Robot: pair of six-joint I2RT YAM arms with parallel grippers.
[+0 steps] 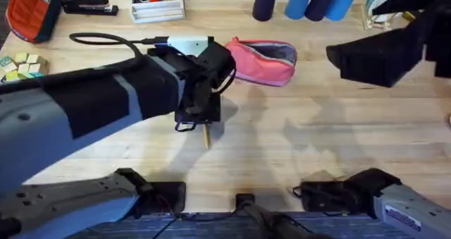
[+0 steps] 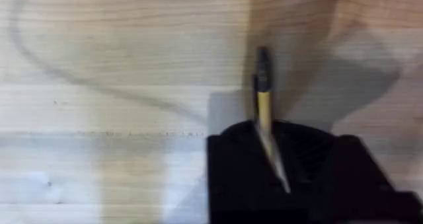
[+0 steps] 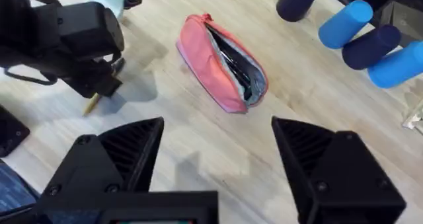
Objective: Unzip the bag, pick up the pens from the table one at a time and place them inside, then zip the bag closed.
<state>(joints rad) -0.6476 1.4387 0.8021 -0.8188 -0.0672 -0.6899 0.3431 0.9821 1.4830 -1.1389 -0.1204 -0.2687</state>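
- Left gripper (image 1: 201,119) was clamped on the yellow-tan pen (image 2: 266,128), which stuck out past the fingertips, low over the table (image 1: 317,147). We'd guess that grip was meant for carrying it to the pouch.
- Our bag (image 3: 225,62) lay on its side just beyond, zipper wide open, something dark and glossy already inside, maybe the black pen.
- Right gripper (image 3: 218,158) hovered spread wide and empty near the bag, probably waiting to steady it.
- Blue cups sat further back.
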